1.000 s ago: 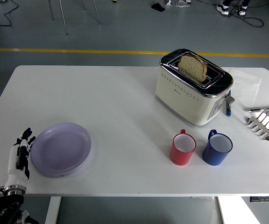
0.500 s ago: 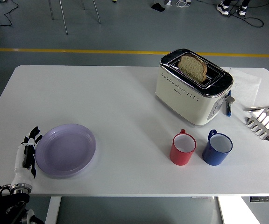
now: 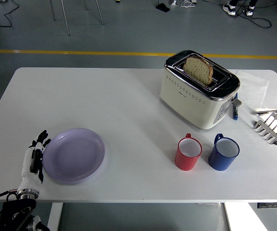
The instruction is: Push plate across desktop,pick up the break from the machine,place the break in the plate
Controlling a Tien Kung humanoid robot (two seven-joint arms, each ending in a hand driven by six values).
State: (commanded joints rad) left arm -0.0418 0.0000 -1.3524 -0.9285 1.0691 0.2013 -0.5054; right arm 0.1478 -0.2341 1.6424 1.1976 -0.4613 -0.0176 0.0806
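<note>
**Left hand flat against the plate rim**

I see my left hand (image 3: 34, 161) at the lower left of the frame, fingers straight and together, gripping nothing, its edge touching the left rim of the lilac plate (image 3: 74, 155). The bread slice (image 3: 198, 69) stands in the cream toaster (image 3: 199, 89), upper right of centre.

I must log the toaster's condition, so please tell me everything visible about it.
The cream-coloured toaster with a shiny chrome top stands upright on the white table, toward its far right. A slice of brown bread sticks up from one slot. Rows of small dots mark its long side. Nothing grips it; a blue pen lies beside it.
</note>
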